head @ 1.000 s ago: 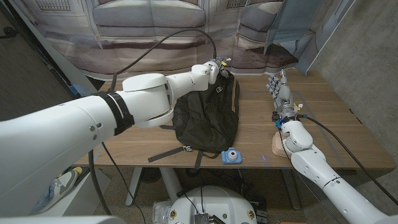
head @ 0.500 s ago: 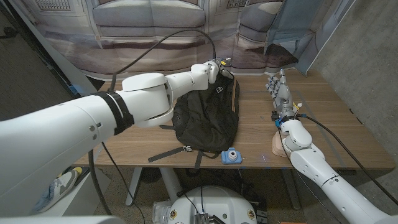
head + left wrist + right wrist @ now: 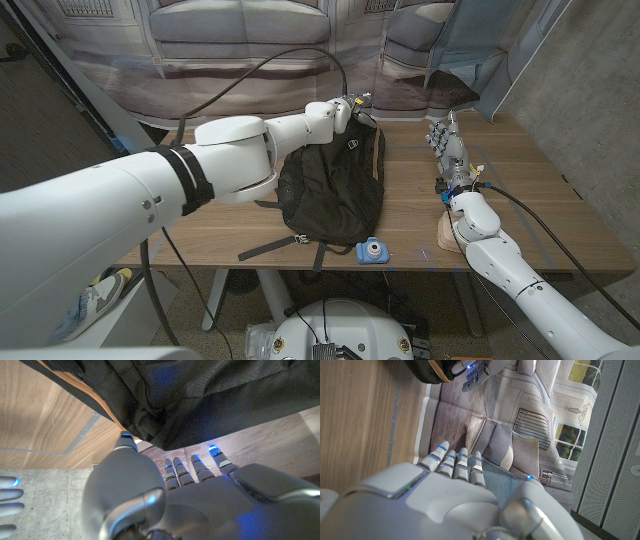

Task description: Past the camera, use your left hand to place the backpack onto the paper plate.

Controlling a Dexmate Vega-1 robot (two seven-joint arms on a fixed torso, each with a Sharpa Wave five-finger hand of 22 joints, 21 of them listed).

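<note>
The black backpack (image 3: 330, 185) lies on the wooden table (image 3: 520, 190), straps trailing toward the front edge. My left hand (image 3: 345, 108) is at the pack's far top end. In the left wrist view its fingers (image 3: 195, 467) are straight and apart, tips close to the dark fabric (image 3: 200, 395), gripping nothing. A small blue toy camera (image 3: 371, 250) sits just in front of the pack. A pale tan plate-like object (image 3: 446, 236) lies at the front right, partly hidden by my right forearm. My right hand (image 3: 448, 150) points level toward the far edge, fingers extended, holding nothing.
The table's right half between the backpack and my right arm is bare wood. A printed backdrop (image 3: 260, 40) hangs behind the far edge. In the right wrist view my right hand's fingers (image 3: 455, 467) point toward the backdrop, with the backpack's corner (image 3: 427, 370) far off.
My right hand has drifted slightly farther from me. My left hand and the backpack hold the same place.
</note>
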